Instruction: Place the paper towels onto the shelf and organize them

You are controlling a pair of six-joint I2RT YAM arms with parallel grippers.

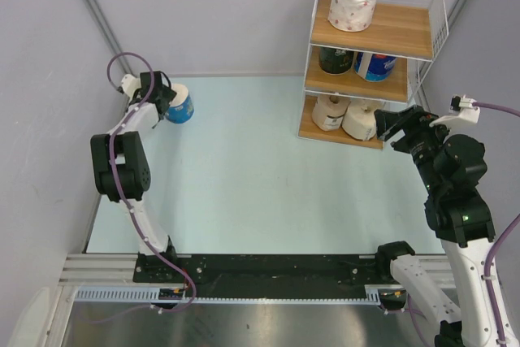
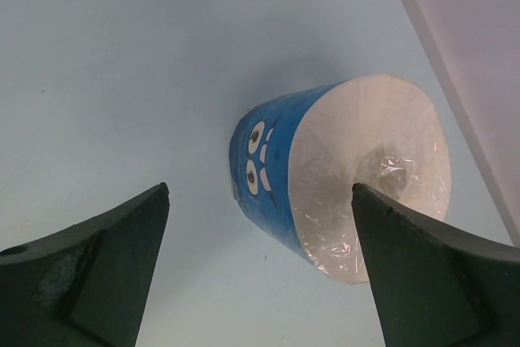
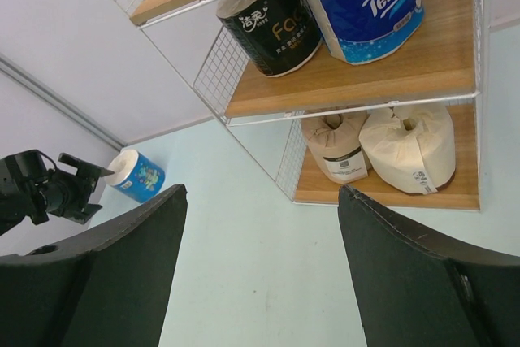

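The left gripper, jaws wide apart, faces a blue-wrapped cylindrical paper roll on the pale blue table. Farther right, the three-tier wooden, white-wire shelf holds five rolls; the right gripper gapes empty beside it.

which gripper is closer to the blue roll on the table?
Left. The left gripper sits open right beside the blue roll; the right gripper is across the table by the shelf.
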